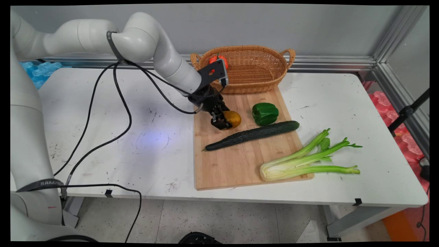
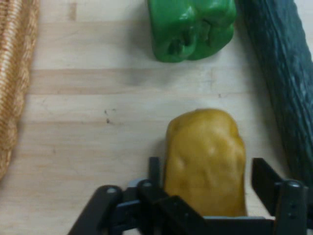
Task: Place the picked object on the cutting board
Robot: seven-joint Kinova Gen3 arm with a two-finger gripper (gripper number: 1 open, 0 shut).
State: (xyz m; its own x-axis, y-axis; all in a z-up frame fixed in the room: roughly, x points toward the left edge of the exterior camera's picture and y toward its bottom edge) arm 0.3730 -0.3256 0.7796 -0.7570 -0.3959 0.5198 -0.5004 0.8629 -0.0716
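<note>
The black gripper [image 1: 223,122] is low over the wooden cutting board [image 1: 236,161], its two fingers [image 2: 266,178] spread apart on either side of a yellowish-brown potato [image 2: 205,161]; the left finger lies close against the potato's side, while a slim gap shows between the right finger and the potato, so the jaws stand open around it and whether they press it cannot be told; the potato rests on the board between the fingers; just ahead of the gripper, in the hand view, lies a green bell pepper [image 2: 191,27], apart from the potato; to the right of the fingers a long dark cucumber [image 2: 286,73] runs along the board, near the potato; far to the left is the wall of a wicker basket [image 2: 12,73]; in the main view an orange-red thing [image 1: 218,59] lies in the basket beyond the wrist; a celery bunch [image 1: 305,161] lies well apart at the board's far corner, overhanging onto the white table [image 1: 360,113].
</note>
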